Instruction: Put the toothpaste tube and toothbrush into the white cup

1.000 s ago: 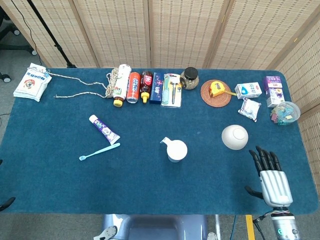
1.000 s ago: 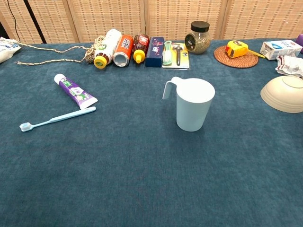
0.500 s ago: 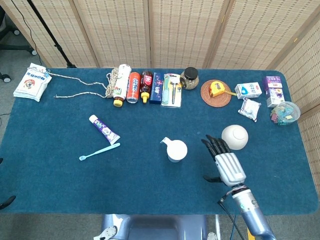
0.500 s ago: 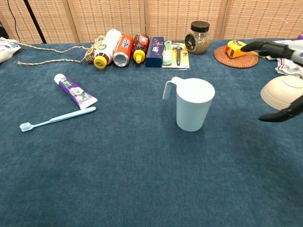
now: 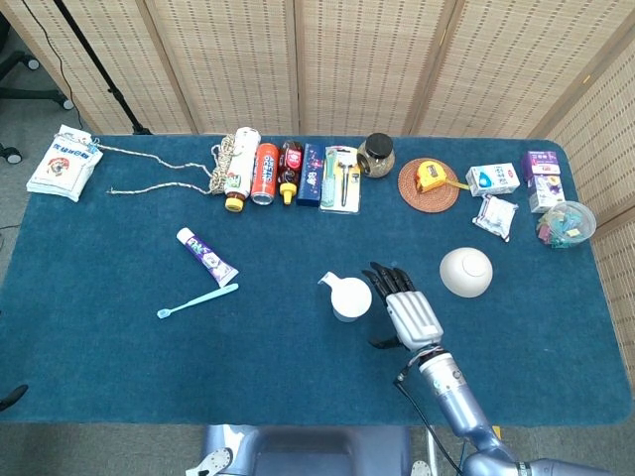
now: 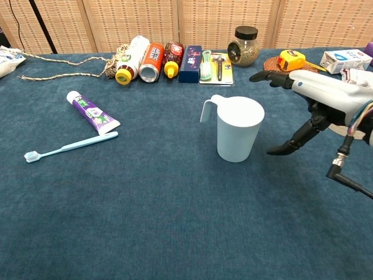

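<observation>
The white cup (image 5: 348, 297) (image 6: 236, 128) stands upright mid-table, handle toward the left. A purple-and-white toothpaste tube (image 5: 206, 255) (image 6: 92, 112) lies on the blue cloth at the left. Just in front of it lies a light blue toothbrush (image 5: 197, 299) (image 6: 70, 146). My right hand (image 5: 406, 310) (image 6: 315, 99) hovers just right of the cup with its fingers spread and nothing in it. It does not touch the cup. A fingertip of my left hand shows at the head view's left edge.
A row of bottles, a can, a box and a jar (image 5: 377, 155) lines the back edge. A cream bowl (image 5: 465, 272) sits upside down right of my hand. A tape measure (image 5: 432, 177) on a round mat and small packs fill the back right.
My right hand has swept leftward from the table's front right corner, past the bowl, to just beside the cup. The cup, tube and brush have not moved.
</observation>
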